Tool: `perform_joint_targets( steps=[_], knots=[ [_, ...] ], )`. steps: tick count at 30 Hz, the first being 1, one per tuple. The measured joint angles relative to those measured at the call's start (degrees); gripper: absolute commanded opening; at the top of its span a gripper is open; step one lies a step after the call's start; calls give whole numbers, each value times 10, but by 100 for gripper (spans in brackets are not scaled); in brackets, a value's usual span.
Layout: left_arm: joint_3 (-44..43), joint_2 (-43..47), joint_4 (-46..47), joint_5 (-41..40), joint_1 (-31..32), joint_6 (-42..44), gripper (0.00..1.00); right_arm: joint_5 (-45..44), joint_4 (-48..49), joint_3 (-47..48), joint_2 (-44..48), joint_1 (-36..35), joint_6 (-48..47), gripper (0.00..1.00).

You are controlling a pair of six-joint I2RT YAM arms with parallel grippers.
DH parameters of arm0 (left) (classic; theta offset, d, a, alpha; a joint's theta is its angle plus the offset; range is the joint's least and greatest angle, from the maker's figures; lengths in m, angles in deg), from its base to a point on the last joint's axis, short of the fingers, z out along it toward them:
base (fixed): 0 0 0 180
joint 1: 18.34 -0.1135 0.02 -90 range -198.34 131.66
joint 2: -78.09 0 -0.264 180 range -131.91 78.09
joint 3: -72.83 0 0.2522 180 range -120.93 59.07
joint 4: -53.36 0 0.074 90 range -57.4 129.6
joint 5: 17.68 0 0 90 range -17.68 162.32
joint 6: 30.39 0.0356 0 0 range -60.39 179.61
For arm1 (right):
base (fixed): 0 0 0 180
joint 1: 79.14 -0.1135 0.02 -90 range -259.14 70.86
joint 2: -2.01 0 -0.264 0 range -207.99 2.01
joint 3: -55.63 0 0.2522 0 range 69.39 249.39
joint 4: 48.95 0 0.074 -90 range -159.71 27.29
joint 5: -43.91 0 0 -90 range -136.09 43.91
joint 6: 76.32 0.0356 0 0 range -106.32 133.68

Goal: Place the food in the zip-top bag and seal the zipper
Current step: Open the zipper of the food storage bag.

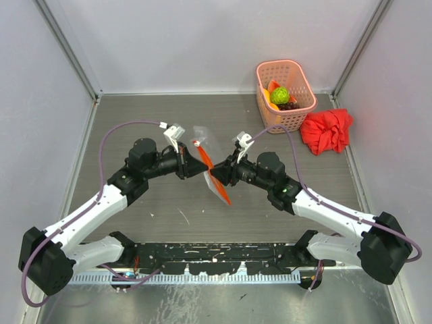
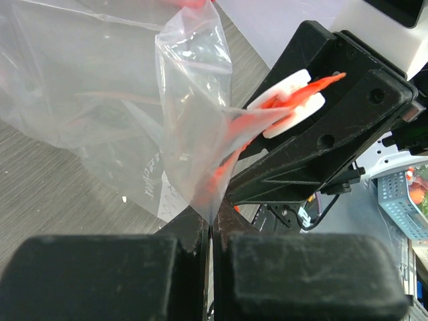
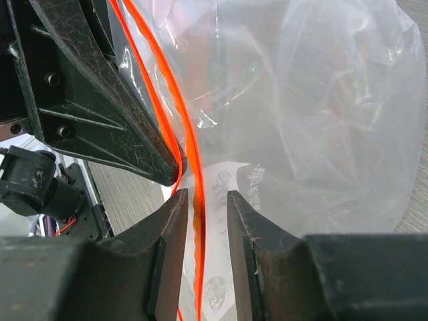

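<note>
The clear zip-top bag [image 1: 204, 137] hangs at the centre of the top view, its orange-red zipper [image 1: 220, 187] slanting down. The left gripper [image 2: 210, 227] is pinched together on the plastic. The right gripper [image 3: 206, 200] sits narrowly apart astride the zipper; it is not gripping. The toy fruits [image 1: 279, 96] lie in the pink basket [image 1: 286, 64], upper right.

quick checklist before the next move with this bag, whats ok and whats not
1. Left gripper shut on the zip-top bag: ok.
2. Zipper runs between the right gripper fingers: ok.
3. Right gripper clamped on the zipper: not ok. It is still open.
4. Food inside the bag: not ok. It lies in the pink basket, and the bag looks empty.
5. Bag mouth open wide enough for the food: cannot tell.
</note>
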Motion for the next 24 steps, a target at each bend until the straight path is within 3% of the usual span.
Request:
perform_joint_targets(
  steps=[5, 16, 24],
  knots=[
    [6, 0, 10, 1, 0, -2, 0, 18, 4, 0, -12, 3, 0, 36],
    [14, 3, 13, -34, 0, -16, 4, 6, -4, 0, -12, 2, -9, 3],
    [14, 22, -33, -92, 0, -34, 38, -57, -59, 12, -2, 0, -25, 0]
  ],
)
